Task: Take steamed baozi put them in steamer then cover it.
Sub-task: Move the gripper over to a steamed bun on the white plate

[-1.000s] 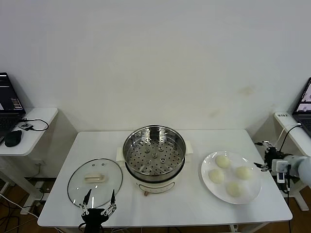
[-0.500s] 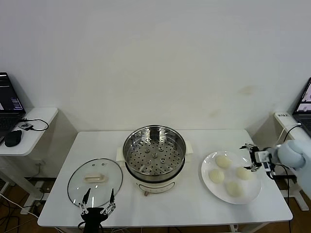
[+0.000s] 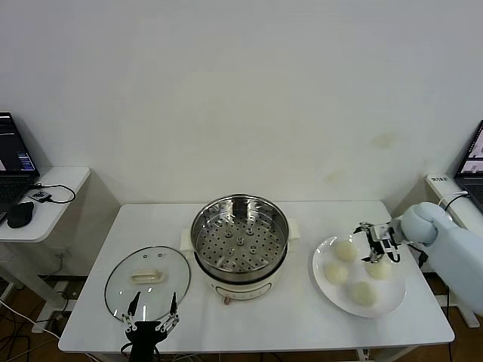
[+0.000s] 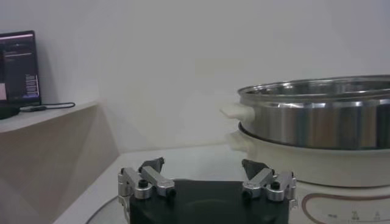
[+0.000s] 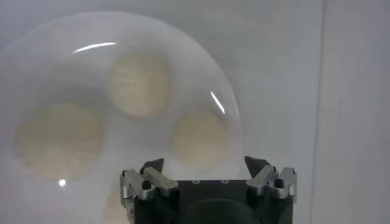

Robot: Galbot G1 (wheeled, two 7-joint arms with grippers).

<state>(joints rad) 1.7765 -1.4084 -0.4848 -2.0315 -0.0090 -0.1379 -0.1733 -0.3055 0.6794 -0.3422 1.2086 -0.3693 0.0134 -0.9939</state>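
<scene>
My right gripper [image 3: 371, 243] hangs with jaws spread over the plate [image 3: 324, 283] of four buns [image 3: 336, 273], beside the steamer [image 3: 240, 240]; squeezing hard could dent one, while my left gripper [image 3: 153, 320], also spread, waits near the lid [image 3: 147, 280].

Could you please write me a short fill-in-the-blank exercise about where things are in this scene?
1. The white plate holds ____ steamed baozi.
2. The glass lid lies flat on the table, on the robot's ____ side of the steamer.
3. The right gripper, fingers open, hovers over the ____.
4. The steamer's perforated tray holds ____ baozi.

Missing words: four; left; plate; no
</scene>
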